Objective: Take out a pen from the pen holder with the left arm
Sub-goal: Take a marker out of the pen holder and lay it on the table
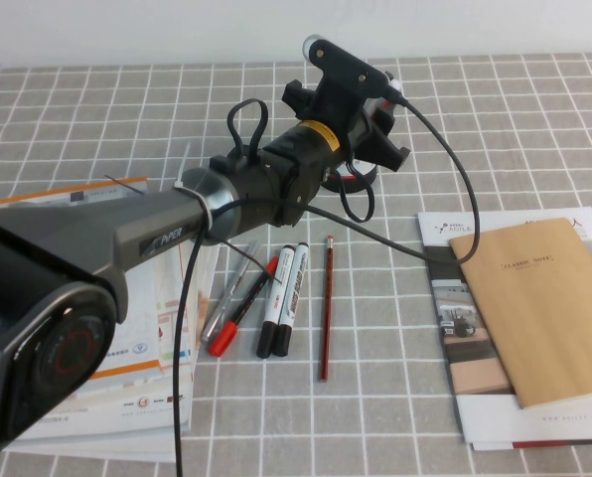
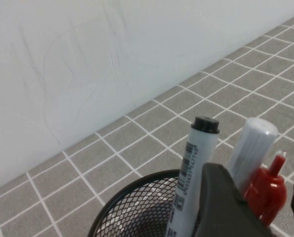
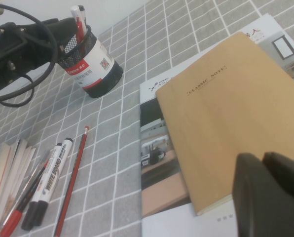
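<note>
The black mesh pen holder (image 2: 137, 207) stands on the grey tiled cloth near the wall, also seen as the pen holder (image 3: 95, 64) with a red and white label. It holds a white marker with a black cap (image 2: 196, 158), a grey-capped pen (image 2: 255, 140) and a red pen (image 2: 266, 190). My left gripper (image 2: 260, 195) reaches over the holder's rim, open, with the grey and red pens between its fingers and a gap still showing beside the red pen. In the high view the left gripper (image 1: 370, 149) hides most of the holder. My right gripper (image 3: 270, 197) hovers shut near the notebook.
Two whiteboard markers (image 1: 281, 298), a red pen (image 1: 241, 310) and a red pencil (image 1: 327, 308) lie loose in the middle of the table. A tan notebook (image 1: 539, 298) rests on brochures (image 1: 455, 328) at the right. A stack of booklets (image 1: 147, 338) lies under my left arm.
</note>
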Tool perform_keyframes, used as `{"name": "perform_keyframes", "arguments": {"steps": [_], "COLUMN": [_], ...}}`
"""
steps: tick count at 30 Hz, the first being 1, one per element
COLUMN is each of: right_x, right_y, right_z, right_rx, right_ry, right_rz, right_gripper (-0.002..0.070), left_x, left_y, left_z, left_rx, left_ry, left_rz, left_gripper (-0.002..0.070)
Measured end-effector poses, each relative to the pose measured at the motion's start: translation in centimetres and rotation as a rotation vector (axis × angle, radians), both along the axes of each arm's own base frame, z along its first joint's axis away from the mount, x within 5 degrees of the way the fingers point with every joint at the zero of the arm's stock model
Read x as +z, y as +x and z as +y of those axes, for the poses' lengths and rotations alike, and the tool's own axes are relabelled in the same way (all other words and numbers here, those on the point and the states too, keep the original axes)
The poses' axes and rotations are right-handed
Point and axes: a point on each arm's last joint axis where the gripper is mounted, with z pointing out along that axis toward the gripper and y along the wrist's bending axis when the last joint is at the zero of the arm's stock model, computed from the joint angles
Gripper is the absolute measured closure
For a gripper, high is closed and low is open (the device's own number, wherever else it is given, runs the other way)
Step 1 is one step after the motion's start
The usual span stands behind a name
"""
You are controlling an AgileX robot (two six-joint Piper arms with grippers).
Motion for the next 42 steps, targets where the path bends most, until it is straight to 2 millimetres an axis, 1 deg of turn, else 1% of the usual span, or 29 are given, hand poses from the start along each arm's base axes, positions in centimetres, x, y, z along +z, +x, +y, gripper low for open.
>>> {"name": "perform_keyframes", "arguments": {"steps": [4,7,11,13,15,20,22,23,25,29,31,33,35,38,42], "right_x": [0.0,0.0,0.0,0.0,0.0,0.0,0.0,0.0,0.0,0.0,0.0,0.0,0.0,0.0,0.0], "right_y": [0.0,0.0,0.0,0.0,0.0,0.0,0.0,0.0,0.0,0.0,0.0,0.0,0.0,0.0,0.0], "right_z": [0.0,0.0,0.0,0.0,0.0,0.0,0.0,0.0,0.0,0.0,0.0,0.0,0.0,0.0,0.0], "right_rx": [0.000,0.000,0.000,0.000,0.000,0.000,0.000,0.000,0.000,0.000,0.000,0.000,0.000,0.000,0.000], "right_ry": [0.000,0.000,0.000,0.000,0.000,0.000,0.000,0.000,0.000,0.000,0.000,0.000,0.000,0.000,0.000], "right_rz": [0.000,0.000,0.000,0.000,0.000,0.000,0.000,0.000,0.000,0.000,0.000,0.000,0.000,0.000,0.000], "right_gripper": [0.0689,0.0689,0.0689,0.0689,0.0689,0.0689,0.0689,0.0689,0.0689,0.0689,0.0689,0.0689,0.0689,0.0689,0.0689], "left_x": [-0.1,-0.2,-0.2,-0.2,-0.2,-0.3,-0.3,-0.3,-0.3,-0.1,0.0,0.1,0.3,-0.1,-0.6], "left_y": [0.0,0.0,0.0,0.0,0.0,-0.2,-0.4,-0.5,-0.8,-1.2,-1.2,-1.2,-1.0,-0.5,0.1], "left_z": [0.0,0.0,0.0,0.0,0.0,-0.1,-0.5,-0.6,-1.1,-1.7,-1.8,-1.8,-2.0,-2.4,-2.9], "left_rx": [0.003,0.004,0.004,0.005,0.004,0.001,-0.010,-0.019,-0.038,-0.058,-0.060,-0.062,-0.063,-0.063,-0.061], "left_ry": [-0.006,-0.004,-0.004,-0.005,-0.004,0.001,0.008,0.025,0.066,0.100,0.099,0.091,0.079,0.069,0.060], "left_rz": [0.014,0.025,0.027,0.028,0.030,0.036,0.036,0.036,0.050,0.061,0.057,0.043,0.025,0.012,0.007], "left_gripper": [0.0426,0.0475,0.0593,0.0638,0.0662,0.0669,0.0643,0.0613,0.0531,0.0292,0.0223,0.0188,0.0176,0.0167,0.0174]}}
